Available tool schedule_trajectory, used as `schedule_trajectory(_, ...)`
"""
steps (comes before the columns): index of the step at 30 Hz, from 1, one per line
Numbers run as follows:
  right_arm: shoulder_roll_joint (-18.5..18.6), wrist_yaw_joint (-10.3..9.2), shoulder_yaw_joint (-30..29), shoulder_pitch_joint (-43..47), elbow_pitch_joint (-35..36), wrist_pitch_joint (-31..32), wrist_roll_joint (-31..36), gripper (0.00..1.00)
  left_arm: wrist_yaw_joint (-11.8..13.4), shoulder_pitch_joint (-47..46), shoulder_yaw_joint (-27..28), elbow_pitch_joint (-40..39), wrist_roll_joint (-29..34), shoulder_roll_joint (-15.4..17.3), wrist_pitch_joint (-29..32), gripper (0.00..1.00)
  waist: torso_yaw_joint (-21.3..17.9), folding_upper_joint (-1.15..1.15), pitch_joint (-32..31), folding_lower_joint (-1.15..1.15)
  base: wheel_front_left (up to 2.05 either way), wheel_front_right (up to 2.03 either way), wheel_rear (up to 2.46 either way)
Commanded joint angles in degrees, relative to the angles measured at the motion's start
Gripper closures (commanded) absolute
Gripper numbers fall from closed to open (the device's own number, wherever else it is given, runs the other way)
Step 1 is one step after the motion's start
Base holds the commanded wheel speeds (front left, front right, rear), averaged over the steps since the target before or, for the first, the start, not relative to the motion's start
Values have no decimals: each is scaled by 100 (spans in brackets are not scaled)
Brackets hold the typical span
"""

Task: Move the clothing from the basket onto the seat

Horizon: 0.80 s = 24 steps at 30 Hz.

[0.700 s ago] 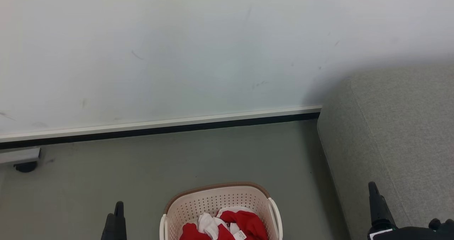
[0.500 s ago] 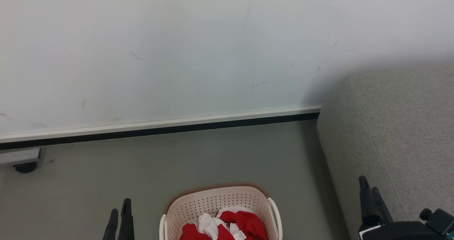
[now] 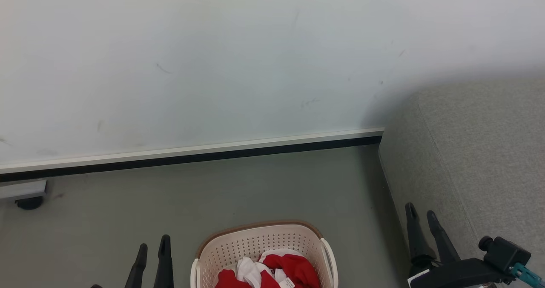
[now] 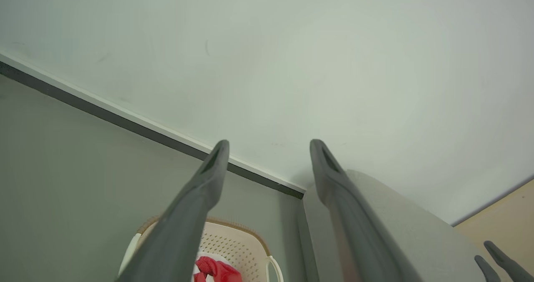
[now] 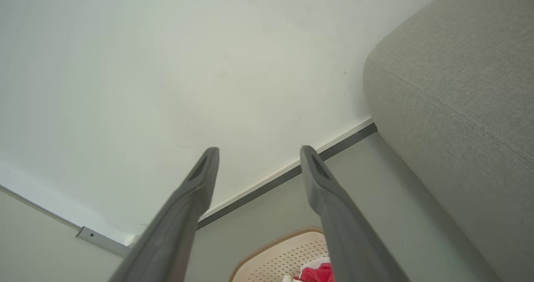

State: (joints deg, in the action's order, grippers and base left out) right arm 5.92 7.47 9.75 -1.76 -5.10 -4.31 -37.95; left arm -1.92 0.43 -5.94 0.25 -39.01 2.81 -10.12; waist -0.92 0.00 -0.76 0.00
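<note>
At 6 o'clock: cream laundry basket (image 3: 259,241) holding red-and-white clothing (image 3: 296,266); grey seat (image 3: 489,151), 3 o'clock; left gripper (image 3: 153,243), 7 o'clock; right gripper (image 3: 421,209), 4 o'clock; both spread, empty.

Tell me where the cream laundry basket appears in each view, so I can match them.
Head view: laundry basket at bottom centre, cut off below.
Left wrist view: laundry basket at bottom, left of centre, partly behind a finger of the left gripper.
Right wrist view: laundry basket at bottom centre, partly behind a finger of the right gripper.
Shared landmark: the dark baseboard strip, ending at the grey sofa.
</note>
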Motion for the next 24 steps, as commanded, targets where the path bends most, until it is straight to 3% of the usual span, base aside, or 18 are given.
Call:
schedule_trajectory(1, 56, 2, 82, -88, 88, -71, 161, 0, 19, 42, -7, -80, 248, 8, -39, 0, -2, 0, -6, 0, 0, 0, 0)
schedule_trajectory(24, 120, 3, 670, -136, 195, -508, 1231, 0, 301, 105, -131, -356, 1805, 9, -243, 0, -25, 0, -76, 0, 0, 0, 0)
